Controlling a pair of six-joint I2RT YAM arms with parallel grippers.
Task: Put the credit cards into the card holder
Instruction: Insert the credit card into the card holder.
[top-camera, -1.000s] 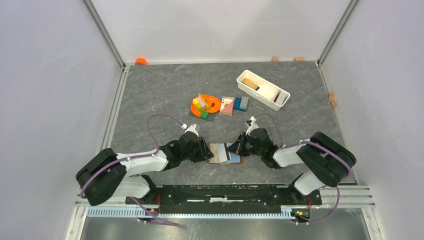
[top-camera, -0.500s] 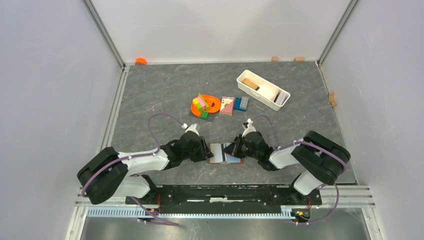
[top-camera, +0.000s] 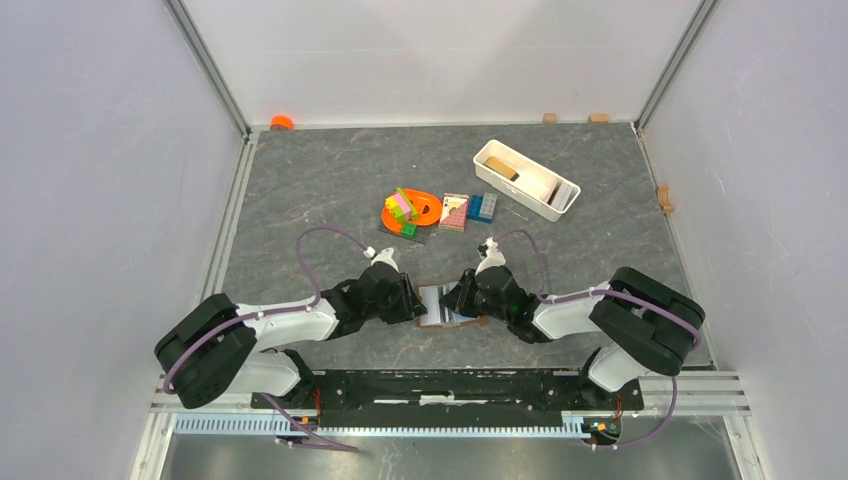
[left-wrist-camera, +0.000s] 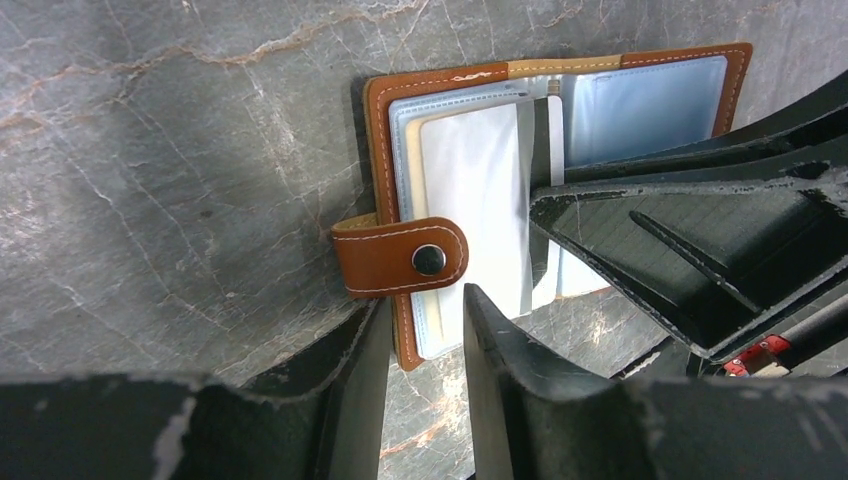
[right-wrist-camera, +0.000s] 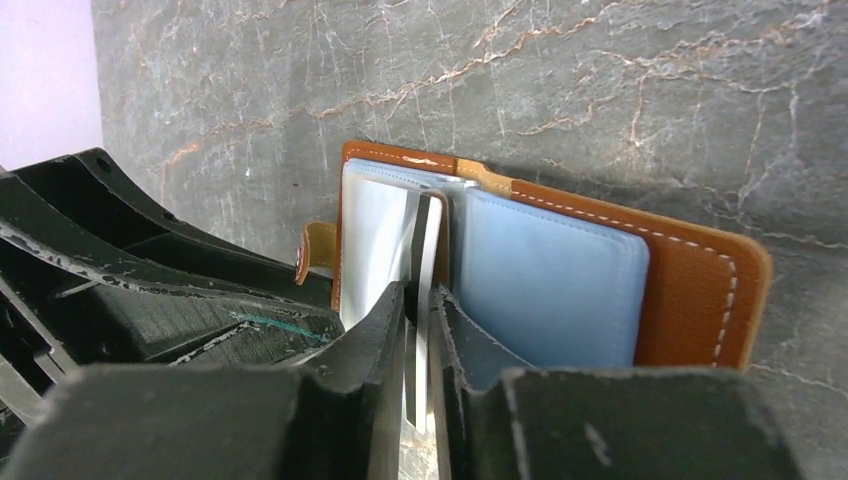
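The right gripper (right-wrist-camera: 418, 296) is showing only a thin slit between its fingers (right-wrist-camera: 372, 345). A grey card (right-wrist-camera: 428, 245) is standing on edge in that slit, its far end reaching into the fold of the wallet (right-wrist-camera: 700, 290). A sliver of space is showing beside the card, so it cannot be told whether the fingers are pinching it or only flanking it.

The left gripper (left-wrist-camera: 422, 300) is holding its fingers (left-wrist-camera: 495, 350) a little apart, with the wallet's outer edge running through the gap. One finger is sitting outside the brown border and the other is lying over the clear pockets (left-wrist-camera: 470, 190). Just beyond the fingertips, the strap (left-wrist-camera: 385, 262) with its snap button (left-wrist-camera: 429, 260) is folding over that edge.

The wallet is lying open and flat on the grey table (top-camera: 320, 190), near its front edge, between the two grippers. A pale blue pocket (right-wrist-camera: 545, 285) is covering the half on the right arm's side.

Farther back, well apart from the wallet, an orange ring (top-camera: 428, 204) with coloured bricks (top-camera: 402, 210) is sitting beside a pink-and-white block (top-camera: 454, 211) and some blue bricks (top-camera: 482, 207). A white tray (top-camera: 492, 170) is lying at an angle to their right.
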